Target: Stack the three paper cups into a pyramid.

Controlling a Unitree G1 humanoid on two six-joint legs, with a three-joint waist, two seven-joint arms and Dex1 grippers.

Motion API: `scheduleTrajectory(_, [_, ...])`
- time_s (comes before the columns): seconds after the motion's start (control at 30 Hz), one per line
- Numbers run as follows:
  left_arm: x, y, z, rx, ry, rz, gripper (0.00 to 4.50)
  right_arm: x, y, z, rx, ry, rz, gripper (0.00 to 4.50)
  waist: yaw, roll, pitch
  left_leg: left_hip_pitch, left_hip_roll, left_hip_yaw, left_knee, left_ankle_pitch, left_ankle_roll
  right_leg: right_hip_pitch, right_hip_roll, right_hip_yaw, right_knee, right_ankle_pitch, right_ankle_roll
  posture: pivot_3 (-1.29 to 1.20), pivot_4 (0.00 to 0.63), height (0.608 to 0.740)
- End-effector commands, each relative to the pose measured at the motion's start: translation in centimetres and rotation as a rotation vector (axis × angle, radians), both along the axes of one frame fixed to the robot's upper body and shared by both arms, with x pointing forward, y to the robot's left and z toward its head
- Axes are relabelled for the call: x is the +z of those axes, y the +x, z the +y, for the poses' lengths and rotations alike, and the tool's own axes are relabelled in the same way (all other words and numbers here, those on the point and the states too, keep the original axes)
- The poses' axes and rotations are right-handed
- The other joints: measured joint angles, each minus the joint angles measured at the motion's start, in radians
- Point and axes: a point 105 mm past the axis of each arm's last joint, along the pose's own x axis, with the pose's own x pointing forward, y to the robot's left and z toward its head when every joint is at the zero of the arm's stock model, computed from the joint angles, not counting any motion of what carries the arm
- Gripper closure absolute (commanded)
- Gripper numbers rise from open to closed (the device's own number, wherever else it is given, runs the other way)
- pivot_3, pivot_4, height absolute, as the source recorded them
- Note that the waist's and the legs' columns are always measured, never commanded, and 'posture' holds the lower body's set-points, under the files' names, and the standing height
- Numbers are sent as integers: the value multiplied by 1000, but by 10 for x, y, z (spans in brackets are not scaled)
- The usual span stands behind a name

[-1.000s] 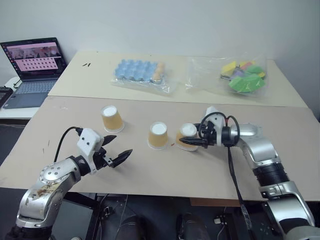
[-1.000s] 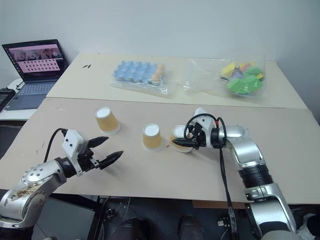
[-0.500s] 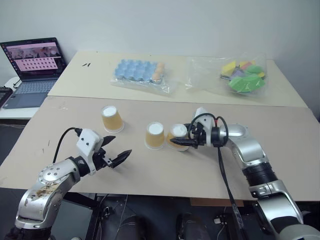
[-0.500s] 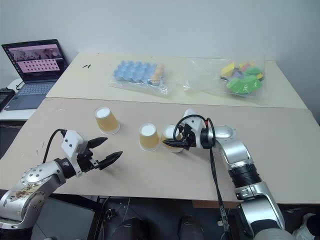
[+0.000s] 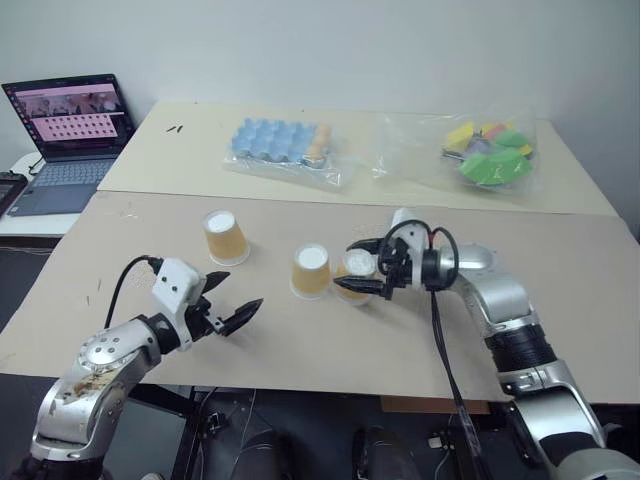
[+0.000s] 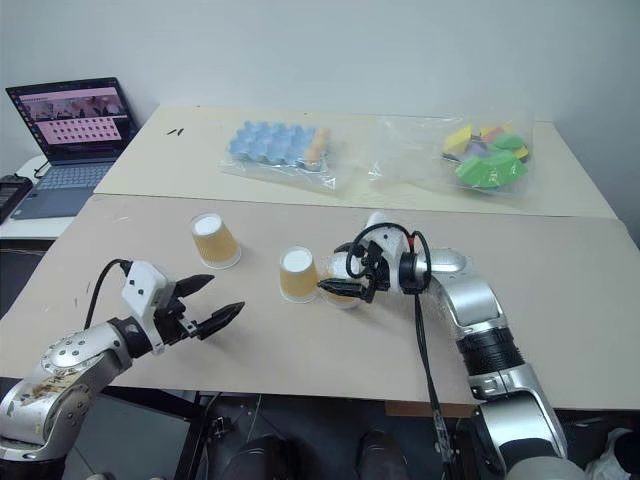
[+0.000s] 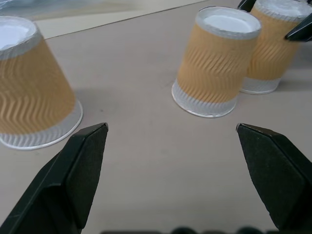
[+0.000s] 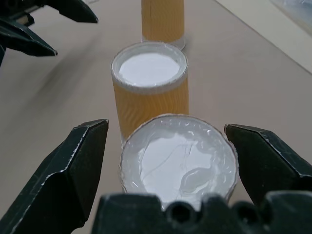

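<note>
**Standing three cups in a row, none stacked yet**

Looking down from the head, we see all three paper cups upside down on the brown table (image 5: 300,350), white bases up. The far-left cup (image 5: 224,237) stands alone, well apart from the other two. The middle cup (image 5: 311,271) and the right cup (image 5: 355,277) stand just beside each other, and we cannot tell whether they touch.

Our right gripper (image 5: 365,266) is spread wide around the right cup, one finger on each side, holding nothing. In the right wrist view only the left finger stands clear of that cup's crumpled white base (image 8: 179,158).

Our left gripper (image 5: 232,304) hangs near the table's front edge with its jaws wide apart and empty. Bare table lies between it and the cups.

The left wrist view shows the rippled walls of the cups and a tip of the other gripper's finger (image 7: 300,31) against the right cup. The head views add what lies behind: a blue tray in plastic (image 5: 283,143), a bag of coloured blocks (image 5: 487,152) and a laptop (image 5: 65,135) off the left edge.
</note>
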Motion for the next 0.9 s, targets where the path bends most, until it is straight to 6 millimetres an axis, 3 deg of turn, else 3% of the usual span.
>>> scheduleTrajectory(0.03, [22, 15, 38, 246, 12, -161, 0, 51, -11, -12, -17, 126, -85, 42, 1, 0, 0, 0, 0, 0, 0, 0, 0, 0, 0, -1, 0, 0, 0, 0, 150, 733])
scheduleTrajectory(0.23, [23, 39, 61, 406, 11, -227, 0, 57, -17, -18, -86, 143, -94, 42, 5, 0, 0, 0, 0, -1, 0, 0, 0, 1, 0, -1, 0, 0, 0, 0, 150, 733])
scheduleTrajectory(0.53, [19, 89, 20, 223, -24, -226, 0, 51, -29, -12, -69, 70, -99, 42, 16, -1, 0, -1, -4, 0, 1, 0, 0, 0, 0, -3, 0, 0, 0, 0, 150, 733])
scheduleTrajectory(0.9, [29, 117, 13, 132, -11, -243, 0, 48, -32, -25, -134, 59, -97, 42, 13, -1, 0, -2, -4, 0, 1, 0, 0, 1, 0, -3, 0, 0, 0, 0, 150, 733])
